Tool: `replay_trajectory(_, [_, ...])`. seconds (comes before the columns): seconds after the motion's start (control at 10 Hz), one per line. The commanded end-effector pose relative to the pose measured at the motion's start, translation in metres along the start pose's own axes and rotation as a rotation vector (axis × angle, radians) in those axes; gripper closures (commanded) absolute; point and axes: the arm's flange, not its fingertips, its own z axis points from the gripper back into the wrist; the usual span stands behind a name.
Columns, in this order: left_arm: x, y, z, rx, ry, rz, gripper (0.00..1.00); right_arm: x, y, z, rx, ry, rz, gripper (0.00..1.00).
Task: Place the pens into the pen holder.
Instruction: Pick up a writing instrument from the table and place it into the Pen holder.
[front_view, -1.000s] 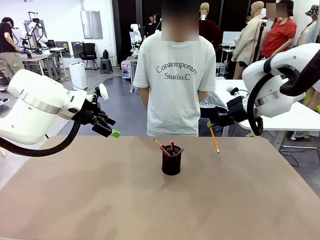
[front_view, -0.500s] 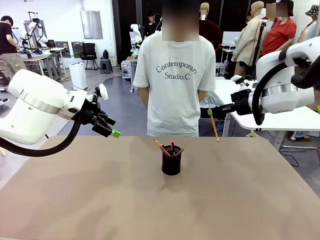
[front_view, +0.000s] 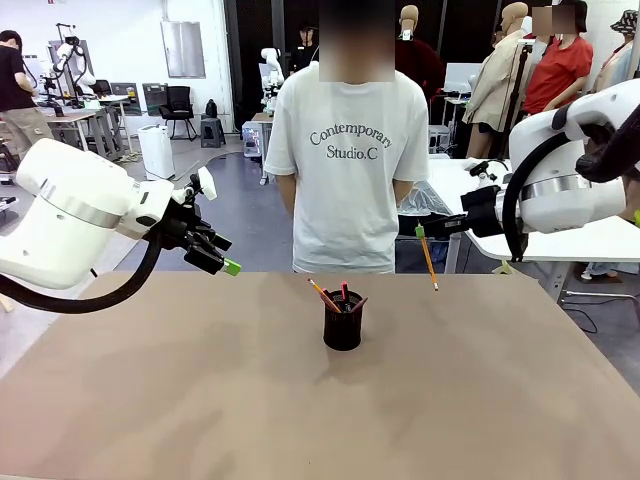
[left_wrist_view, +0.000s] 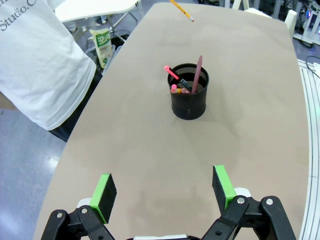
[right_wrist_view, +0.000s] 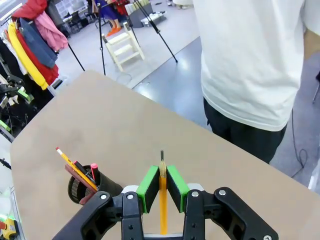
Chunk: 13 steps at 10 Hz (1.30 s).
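Yellow-orange pencil clamped in my right fingers, up in the air to the right of the pen holder

The yellow-orange pencil (front_view: 427, 258) hangs tilted, its eraser end down, clear of the table (front_view: 200, 400), pinched between the green pads of my right gripper (right_wrist_view: 162, 186), which is closed on it, above and to the right of the pen holder (front_view: 343, 321); the holder stands upright mid-table, in front of the person (front_view: 345, 150), with a pinkish-red pencil (left_wrist_view: 198, 73), a black pen (left_wrist_view: 182, 85) and another yellow pencil (front_view: 322, 294) leaning inside it; my left gripper (left_wrist_view: 163, 192) hovers well to the left of the holder, its jaws spread wide and holding nothing
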Motion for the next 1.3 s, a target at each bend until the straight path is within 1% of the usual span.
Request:
replay_trajectory(0.0, [0.000, 0.000, 0.002, 0.007, 0.003, 0.006, 0.00, -0.001, 0.003, -0.007, 0.057, -0.027, 0.035, 1.00])
replay_trajectory(0.1, [0.000, 0.000, 0.002, 0.007, 0.003, 0.006, 0.00, 0.004, 0.005, -0.017, 0.137, -0.117, 0.074, 1.00])
replay_trajectory(0.3, [0.000, 0.000, 0.002, 0.007, 0.003, 0.006, 0.00, 0.023, 0.012, -0.031, 0.252, -0.253, 0.133, 1.00])
replay_trajectory(0.6, [0.000, 0.000, 0.002, 0.007, 0.003, 0.006, 0.00, 0.036, 0.027, -0.048, 0.375, -0.389, 0.232, 1.00])
replay_trajectory(0.9, [0.000, 0.000, 0.002, 0.007, 0.003, 0.006, 0.00, 0.038, 0.045, -0.077, 0.470, -0.433, 0.342, 1.00])
replay_trajectory(1.2, [0.000, 0.000, 0.002, 0.007, 0.003, 0.006, 0.00, 0.032, 0.064, -0.105, 0.505, -0.473, 0.453, 1.00])
